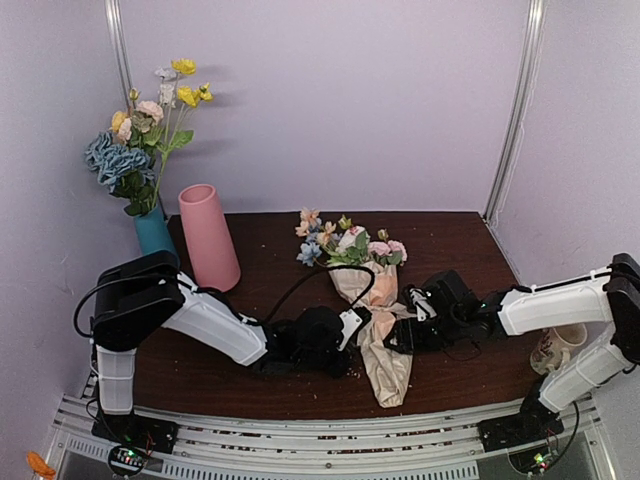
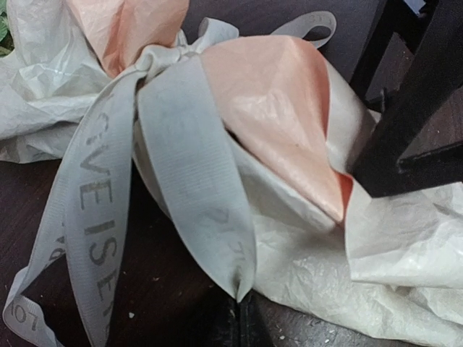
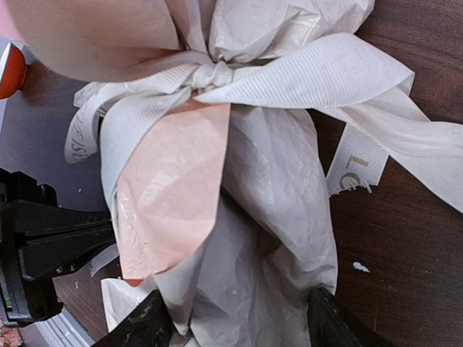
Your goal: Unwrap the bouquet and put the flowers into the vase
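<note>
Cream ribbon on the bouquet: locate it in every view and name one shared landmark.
Top external: ribbon at centre, tied round the paper cone.
Left wrist: ribbon centre-left, two broad tails hanging from the knot.
Right wrist: ribbon across the upper half, knot top-centre.
Shared landmark: the peach paper flap beside the knot.

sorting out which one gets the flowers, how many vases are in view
2. The tall pink vase stands at the back left of the table with nothing sticking out; the smaller teal vase is left of it, holding a yellow and blue flower bunch. None seems hidden.
</note>
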You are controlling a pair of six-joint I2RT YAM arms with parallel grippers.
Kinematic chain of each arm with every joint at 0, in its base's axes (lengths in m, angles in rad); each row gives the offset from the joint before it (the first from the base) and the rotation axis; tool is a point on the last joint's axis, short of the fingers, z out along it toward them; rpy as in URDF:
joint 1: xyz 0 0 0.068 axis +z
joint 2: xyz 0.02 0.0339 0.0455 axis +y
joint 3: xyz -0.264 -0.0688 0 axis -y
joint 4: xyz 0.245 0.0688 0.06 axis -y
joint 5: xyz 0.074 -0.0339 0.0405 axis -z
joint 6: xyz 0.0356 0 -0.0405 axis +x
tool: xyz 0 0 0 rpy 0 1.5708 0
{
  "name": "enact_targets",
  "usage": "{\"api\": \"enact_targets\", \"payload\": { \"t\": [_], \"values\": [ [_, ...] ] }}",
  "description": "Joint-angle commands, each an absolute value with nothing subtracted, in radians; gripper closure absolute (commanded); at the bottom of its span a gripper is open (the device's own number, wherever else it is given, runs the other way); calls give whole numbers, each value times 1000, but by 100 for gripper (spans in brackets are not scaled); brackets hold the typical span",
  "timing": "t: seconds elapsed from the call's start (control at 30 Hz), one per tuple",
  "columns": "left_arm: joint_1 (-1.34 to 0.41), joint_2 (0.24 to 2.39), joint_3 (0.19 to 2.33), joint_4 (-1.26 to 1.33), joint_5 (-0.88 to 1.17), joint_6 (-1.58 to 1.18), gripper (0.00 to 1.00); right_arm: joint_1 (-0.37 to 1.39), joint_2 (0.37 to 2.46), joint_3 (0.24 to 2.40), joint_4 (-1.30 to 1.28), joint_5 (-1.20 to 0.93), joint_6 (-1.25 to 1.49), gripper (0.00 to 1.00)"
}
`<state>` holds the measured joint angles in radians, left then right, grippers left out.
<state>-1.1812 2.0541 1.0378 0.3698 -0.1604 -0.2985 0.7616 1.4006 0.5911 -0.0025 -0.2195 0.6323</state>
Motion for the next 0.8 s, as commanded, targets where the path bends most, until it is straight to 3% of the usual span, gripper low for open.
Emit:
{"api": "enact_targets", "payload": {
  "t": [0.0, 0.13, 0.4, 0.77],
  "values": [
    [-1191, 2010, 1029, 403, -167, -285, 100, 777, 1447, 623, -43, -152, 640, 34],
    [-1196, 1983, 1019, 405, -163, -292, 100, 778, 1489, 639, -61, -108, 664, 39],
    [-1199, 1875, 936, 424, -169, -337, 100, 779, 1551, 649, -95, -25, 713, 61],
    [-1219, 1716, 775, 307, -195, -411, 100, 777, 1561, 647, -136, 79, 767, 64]
  ]
}}
